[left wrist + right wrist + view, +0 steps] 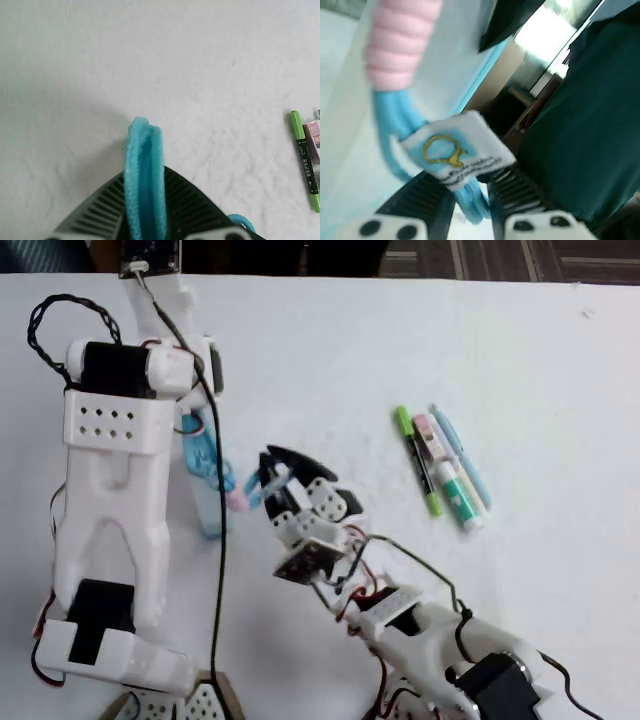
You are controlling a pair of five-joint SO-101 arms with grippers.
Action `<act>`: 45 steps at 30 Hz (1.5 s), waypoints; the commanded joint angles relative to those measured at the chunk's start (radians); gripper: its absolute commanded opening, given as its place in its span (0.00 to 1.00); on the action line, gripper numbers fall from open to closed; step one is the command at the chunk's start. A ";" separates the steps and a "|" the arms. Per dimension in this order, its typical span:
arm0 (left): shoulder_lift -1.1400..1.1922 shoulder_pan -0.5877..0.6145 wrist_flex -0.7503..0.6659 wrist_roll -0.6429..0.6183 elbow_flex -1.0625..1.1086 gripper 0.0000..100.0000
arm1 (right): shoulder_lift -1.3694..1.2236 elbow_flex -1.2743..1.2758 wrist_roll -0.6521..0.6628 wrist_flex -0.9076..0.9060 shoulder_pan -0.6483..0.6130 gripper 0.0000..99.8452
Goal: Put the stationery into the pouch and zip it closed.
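Note:
The blue pouch (pixel 208 502) stands on edge on the white table, under the big left arm. My left gripper (pixel 200 455) is shut on its top edge, and the left wrist view shows that blue pouch rim (pixel 145 150) pinched between the black jaws of the left gripper (pixel 145 180). My right gripper (pixel 272 478) sits at the pouch's side, shut on the blue cord loop (pixel 470 202) of the zipper pull, below its pink bead (pixel 400 45) and white tag (pixel 457 150). Several pens and markers (pixel 440 462) lie in a row to the right.
The green marker (pixel 306 160) of the stationery row lies an arm's reach from the pouch. A black cable (pixel 60 315) loops at the back left. White table (pixel 330 360) stretches between the pouch and the pens.

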State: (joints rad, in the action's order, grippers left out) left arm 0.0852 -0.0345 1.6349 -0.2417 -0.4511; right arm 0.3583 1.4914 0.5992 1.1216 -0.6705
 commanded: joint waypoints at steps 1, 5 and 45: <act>0.070 0.005 0.000 -0.005 0.009 0.02 | 0.027 -0.021 0.000 0.166 0.035 0.02; 0.070 0.010 0.000 -0.002 0.006 0.02 | 0.028 0.014 0.003 0.346 0.047 0.02; -0.305 0.186 0.152 -0.029 -0.247 0.37 | 0.377 -1.089 -0.259 -1.084 0.131 0.02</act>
State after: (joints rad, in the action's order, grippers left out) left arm -0.0775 0.1281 1.7837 -0.2616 -0.7304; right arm 0.7587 0.4618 0.3521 0.0414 -0.5370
